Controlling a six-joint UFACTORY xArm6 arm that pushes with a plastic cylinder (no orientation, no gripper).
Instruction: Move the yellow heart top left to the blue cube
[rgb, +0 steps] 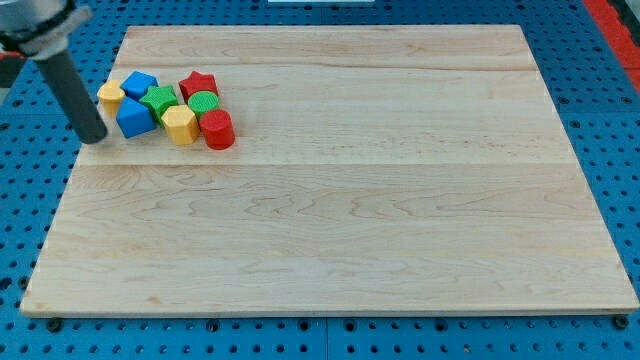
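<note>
The yellow heart (110, 96) lies near the board's top left corner, touching the upper left side of the blue cube (134, 117). My tip (95, 136) rests on the board's left edge, just left of the blue cube and below the yellow heart, with a small gap to both. The dark rod slants up from it to the view's top left.
A tight cluster sits to the right of the cube: a second blue block (140, 84), a green star (160, 99), a red star (198, 84), a green block (203, 103), a yellow hexagon (180, 126) and a red cylinder (217, 130). The wooden board (350, 220) lies on a blue pegboard.
</note>
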